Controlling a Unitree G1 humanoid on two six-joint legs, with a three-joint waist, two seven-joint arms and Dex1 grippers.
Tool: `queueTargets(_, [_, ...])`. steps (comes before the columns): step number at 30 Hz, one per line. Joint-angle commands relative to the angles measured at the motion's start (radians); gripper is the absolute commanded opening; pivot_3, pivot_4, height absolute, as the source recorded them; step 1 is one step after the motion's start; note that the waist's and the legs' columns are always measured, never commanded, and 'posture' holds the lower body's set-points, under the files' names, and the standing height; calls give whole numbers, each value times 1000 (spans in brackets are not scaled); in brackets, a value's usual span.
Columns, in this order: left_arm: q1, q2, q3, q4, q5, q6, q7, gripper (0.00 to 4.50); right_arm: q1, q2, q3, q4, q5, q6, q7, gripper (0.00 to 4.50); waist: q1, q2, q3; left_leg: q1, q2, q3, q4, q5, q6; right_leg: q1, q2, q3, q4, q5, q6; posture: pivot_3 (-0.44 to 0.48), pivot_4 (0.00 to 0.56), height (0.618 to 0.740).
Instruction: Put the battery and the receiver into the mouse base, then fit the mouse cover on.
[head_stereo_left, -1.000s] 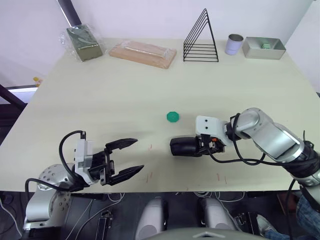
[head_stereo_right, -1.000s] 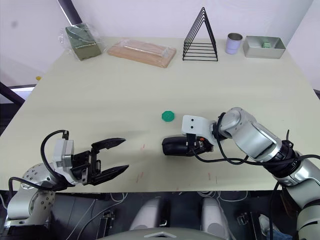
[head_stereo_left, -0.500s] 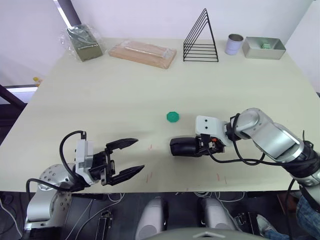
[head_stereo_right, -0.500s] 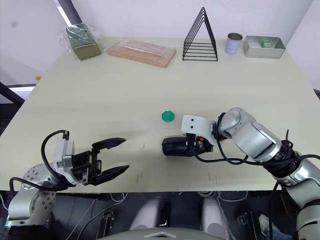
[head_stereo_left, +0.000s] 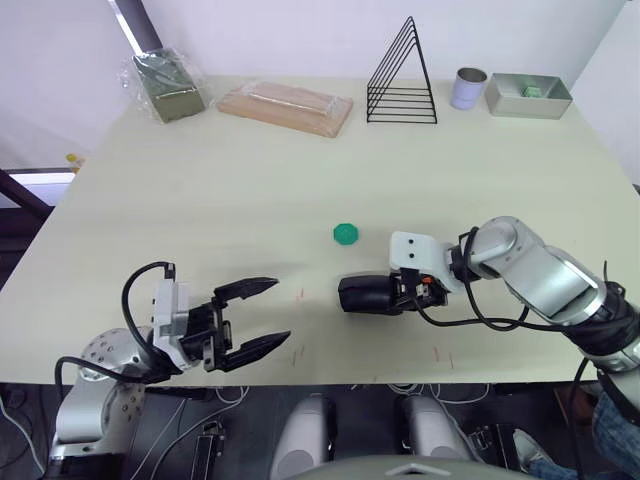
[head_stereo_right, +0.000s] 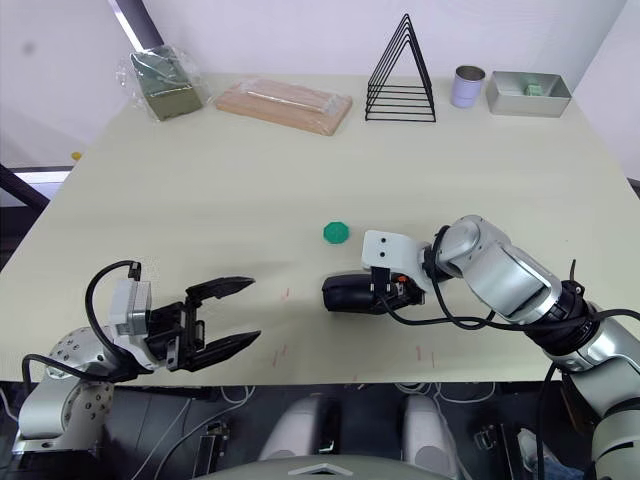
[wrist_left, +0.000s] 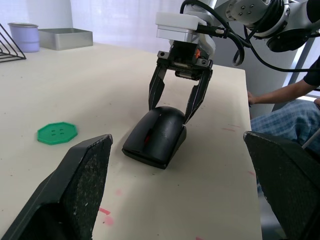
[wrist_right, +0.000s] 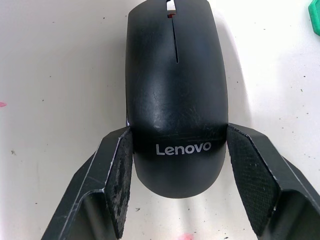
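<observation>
The right tool (wrist_right: 175, 185) straddles the mouse cover's (wrist_right: 172, 85) logo end.

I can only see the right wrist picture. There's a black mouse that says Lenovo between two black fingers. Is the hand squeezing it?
Observer: The right hand has a finger on each side of the mouse's back end, right against the mouse cover. The cover sits on the mouse, which rests on the table.
Operator: What's that green bit in my corner?
Observer: A flat green disc lying on the table, just beyond the mouse and apart from it.
Operator: Where's the other hand?
Observer: The left hand is open, near the table's front edge, pointing toward the mouse with a wide gap of bare table between.
</observation>
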Motion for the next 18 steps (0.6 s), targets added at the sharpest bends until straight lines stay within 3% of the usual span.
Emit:
queueTargets(1, [-6,1,5,-17,3,-17,-1,4500,-19,5,-30,-22,11,-1,1,2511,0,0,0,0,0,0,0,0,0,0,0,0,0,0,0,0,150,740])
queueTargets(18, [-11,1,0,-14,4,-18,1,4500,-25,6,-34,-25,23,4,-7,2511,0,0,0,0,0,0,0,0,0,-1,0,0,0,0,0,0,150,740])
